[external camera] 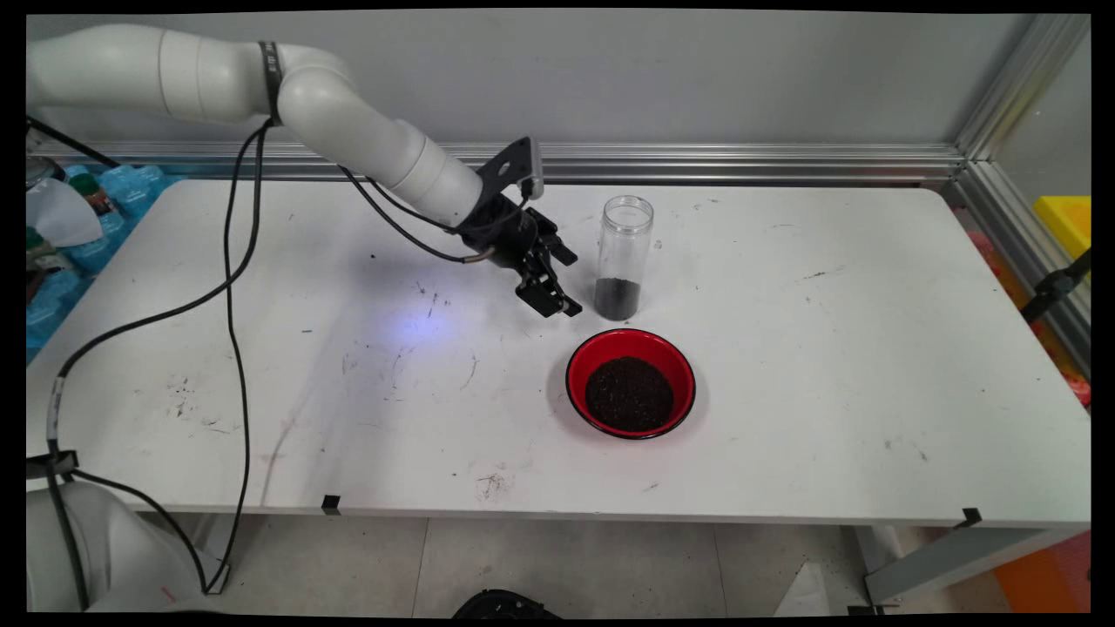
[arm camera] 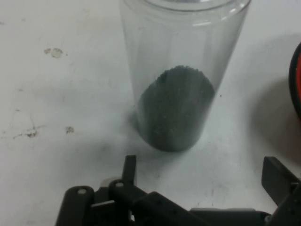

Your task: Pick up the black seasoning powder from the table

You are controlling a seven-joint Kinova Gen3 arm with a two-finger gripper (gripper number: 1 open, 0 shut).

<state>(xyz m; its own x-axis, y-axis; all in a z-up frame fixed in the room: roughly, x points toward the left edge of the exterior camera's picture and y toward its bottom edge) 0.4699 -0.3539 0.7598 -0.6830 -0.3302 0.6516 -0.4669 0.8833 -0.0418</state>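
Observation:
A tall clear jar (external camera: 624, 257) stands upright on the white table (external camera: 784, 366), with dark grains filling its bottom. My black gripper (external camera: 552, 302) hangs just left of the jar, a little above the table, open and holding nothing. In the hand view the jar (arm camera: 176, 80) stands straight ahead beyond the gripper (arm camera: 202, 172), whose fingers (arm camera: 129, 168) stand wide apart, clear of the jar. A red bowl (external camera: 631, 383) with a mound of the same dark grains sits in front of the jar, nearer the table's front edge.
Black cables (external camera: 235, 287) hang from the arm over the table's left part. Blue packets and bottles (external camera: 61, 235) lie beyond the left edge. An aluminium rail (external camera: 697, 161) runs along the back. The red bowl's rim (arm camera: 296, 80) shows at the hand view's right edge.

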